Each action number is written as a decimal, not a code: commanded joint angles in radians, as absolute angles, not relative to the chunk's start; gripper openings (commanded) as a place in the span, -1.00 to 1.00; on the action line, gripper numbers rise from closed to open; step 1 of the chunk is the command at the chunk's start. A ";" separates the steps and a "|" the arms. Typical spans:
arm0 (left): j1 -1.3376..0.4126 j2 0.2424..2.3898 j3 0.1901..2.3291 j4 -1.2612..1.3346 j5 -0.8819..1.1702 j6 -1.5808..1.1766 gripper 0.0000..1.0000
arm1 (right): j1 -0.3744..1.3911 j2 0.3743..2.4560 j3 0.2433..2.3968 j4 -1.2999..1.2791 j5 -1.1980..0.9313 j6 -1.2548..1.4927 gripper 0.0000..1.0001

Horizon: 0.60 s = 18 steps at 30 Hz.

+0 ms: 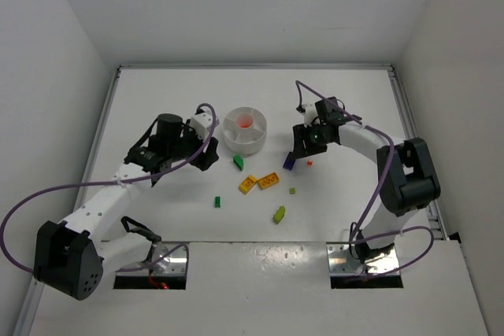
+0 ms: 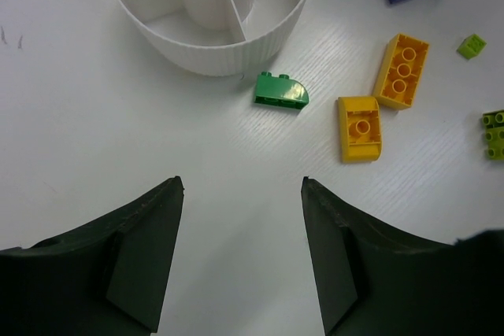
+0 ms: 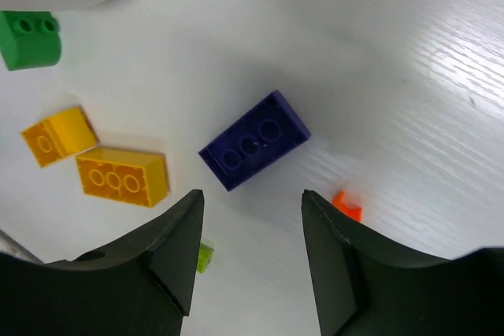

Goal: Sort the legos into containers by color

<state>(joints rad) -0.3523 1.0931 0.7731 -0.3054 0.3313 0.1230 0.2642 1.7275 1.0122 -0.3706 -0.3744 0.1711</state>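
White walls (image 1: pixel 236 5) box in the pale table (image 1: pixel 157 100) you are working over. Farthest left, your left gripper (image 1: pixel 206 156) sits at 8 o'clock of the dish (image 1: pixel 244 145), its jaws parted moderately wide with only bare tabletop between them. A small green brick (image 1: pixel 217 202) lies alone at 7 o'clock of the dish, well apart from it. In the dish's centre well rests a red-orange piece (image 1: pixel 246 122). A green curved brick (image 1: pixel 238 162) lies just beside the dish wall at 6 o'clock. Farther out, between 6 and 5 o'clock, a curved yellow-orange brick (image 1: pixel 248 184) and a three-stud yellow-orange brick (image 1: pixel 268 180) lie close together. At 5 o'clock and farther toward you sits a lime brick (image 1: pixel 279 214), with a tiny lime bit (image 1: pixel 292 191) at its 1 o'clock. The dark purple brick (image 1: pixel 289 161) lies flat at 4 o'clock of the dish, and a tiny orange bit (image 1: pixel 309 163) is near it at 3 o'clock. Your right gripper (image 1: pixel 303 147) hangs over these two, jaws apart and holding nothing; the purple brick lies just ahead of the gap.
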 commanded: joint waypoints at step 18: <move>-0.360 1.100 0.778 -0.268 0.328 0.118 0.35 | 0.259 1.723 0.923 -0.342 -0.166 -0.020 0.00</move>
